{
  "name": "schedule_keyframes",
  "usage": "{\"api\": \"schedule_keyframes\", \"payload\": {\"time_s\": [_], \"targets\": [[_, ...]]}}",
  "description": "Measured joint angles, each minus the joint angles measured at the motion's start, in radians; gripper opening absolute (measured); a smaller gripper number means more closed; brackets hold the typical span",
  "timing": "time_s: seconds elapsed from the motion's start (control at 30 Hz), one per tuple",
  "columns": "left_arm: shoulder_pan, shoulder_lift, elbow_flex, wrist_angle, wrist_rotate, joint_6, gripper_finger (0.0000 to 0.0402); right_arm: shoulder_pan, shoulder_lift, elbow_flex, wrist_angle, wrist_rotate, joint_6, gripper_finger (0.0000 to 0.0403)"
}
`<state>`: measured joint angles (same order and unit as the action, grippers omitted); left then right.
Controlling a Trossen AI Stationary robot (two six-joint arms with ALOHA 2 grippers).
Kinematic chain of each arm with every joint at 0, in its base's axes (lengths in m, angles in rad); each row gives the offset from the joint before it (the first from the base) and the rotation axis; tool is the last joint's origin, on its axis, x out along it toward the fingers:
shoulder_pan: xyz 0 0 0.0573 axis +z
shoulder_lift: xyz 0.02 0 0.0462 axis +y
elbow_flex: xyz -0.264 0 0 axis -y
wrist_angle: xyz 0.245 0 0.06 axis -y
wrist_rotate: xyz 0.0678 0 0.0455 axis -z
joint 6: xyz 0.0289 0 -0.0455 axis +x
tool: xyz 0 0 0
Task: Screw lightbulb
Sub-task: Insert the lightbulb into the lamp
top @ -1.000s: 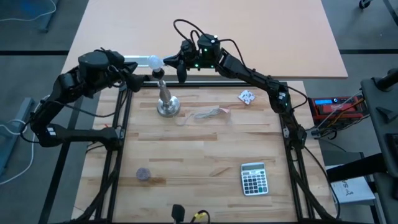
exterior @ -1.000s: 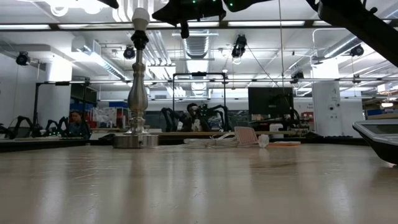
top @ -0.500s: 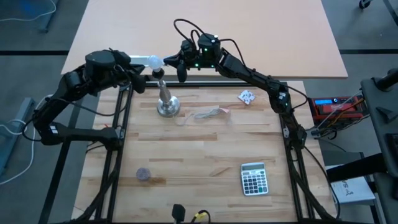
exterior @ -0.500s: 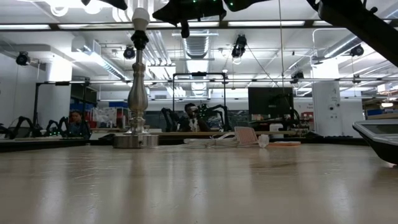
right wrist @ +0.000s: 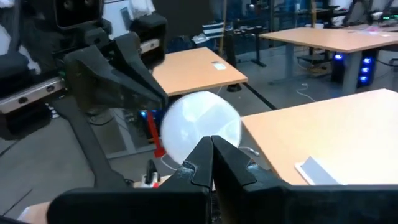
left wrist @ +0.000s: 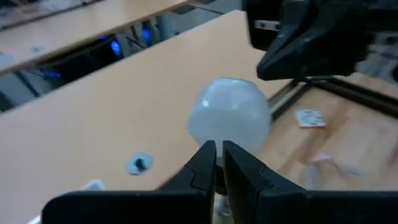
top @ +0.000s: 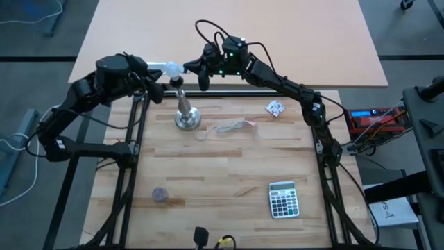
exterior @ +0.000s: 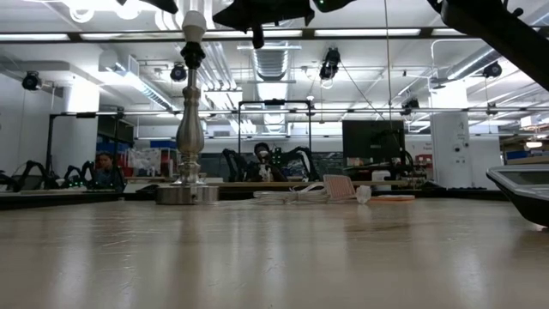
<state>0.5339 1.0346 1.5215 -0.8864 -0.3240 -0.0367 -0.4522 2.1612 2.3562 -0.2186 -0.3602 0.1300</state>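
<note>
Lightbulb (top: 172, 68) sat atop silver stand (top: 185, 111), toward 11 o'clock of tabletop (top: 229, 167). Left gripper (top: 157, 86) at bulb's 9 o'clock, fingers (left wrist: 200, 163) nearly closed, gripping nothing. Right gripper (top: 196, 71) at bulb's 3 o'clock, fingers (right wrist: 202, 158) closed, empty. Paper scrap (top: 275, 107) at 1 o'clock, calculator (top: 283, 198) at 5 o'clock.

calculator: grey keypad calculator (top: 283, 199), near the wooden worktop's (top: 229, 167) front right corner
disc: small round grey disc (top: 160, 194), perhaps a cap, front left
paper: crumpled white patterned paper scrap (top: 275, 107), toward the far right edge
</note>
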Motion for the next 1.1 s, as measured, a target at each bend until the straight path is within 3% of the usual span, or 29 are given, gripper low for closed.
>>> {"api": "schedule_keyframes", "payload": {"time_s": [0.13, 0.3, 0.77, 0.9, 1.1], "targets": [[0.000, 0.015, 0.000, 0.041, -0.015, 0.050, 0.0020, 0.000, -0.001, 0.000, -0.047, 0.115, -0.017, 0.0000], [0.001, 0.037, 0.000, 0.042, -0.015, 0.064, 0.0020, 0.002, 0.008, 0.000, -0.029, 0.124, -0.023, 0.0000], [0.010, 0.075, 0.000, 0.039, -0.027, 0.081, 0.0020, 0.048, 0.023, 0.001, 0.002, 0.049, -0.038, 0.0000], [0.010, 0.074, 0.000, 0.043, -0.031, 0.072, 0.0020, 0.054, 0.023, 0.001, 0.000, -0.018, -0.034, 0.0000], [0.010, 0.072, 0.000, 0.044, -0.031, 0.069, 0.0020, 0.071, 0.023, 0.001, -0.010, -0.019, -0.052, 0.0000]]}}
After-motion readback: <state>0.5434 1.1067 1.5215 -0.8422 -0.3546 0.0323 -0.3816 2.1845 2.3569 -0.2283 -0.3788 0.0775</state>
